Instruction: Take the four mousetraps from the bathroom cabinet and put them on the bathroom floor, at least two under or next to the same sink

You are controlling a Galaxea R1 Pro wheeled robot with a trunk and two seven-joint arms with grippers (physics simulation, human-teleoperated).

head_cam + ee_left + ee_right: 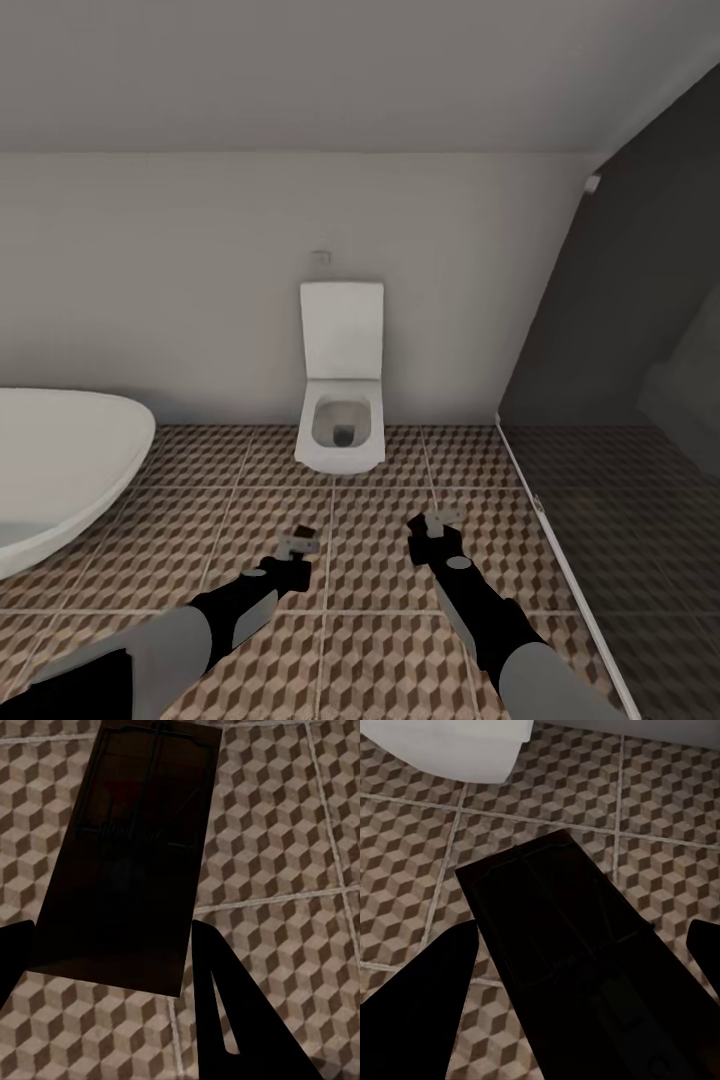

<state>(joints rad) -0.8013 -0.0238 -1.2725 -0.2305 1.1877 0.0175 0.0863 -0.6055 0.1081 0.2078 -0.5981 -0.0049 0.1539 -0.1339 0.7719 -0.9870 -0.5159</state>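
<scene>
Mousetraps in both grippers: left gripper clamps one mousetrap, right gripper another. I am carrying them (toilet ahead); next I must find the sink.

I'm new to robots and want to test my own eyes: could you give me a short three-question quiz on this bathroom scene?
1. True or false: the left gripper holds a flat dark wooden mousetrap.
2. What stands straight ahead at the wall? A) white toilet B) wooden chest C) white vanity
3. Fill in: the white curved bathtub lies on the robot's ____ side.

Key: 1 true; 2 A; 3 left. The right gripper also carries a mousetrap, above the cube-patterned floor tiles.
</scene>
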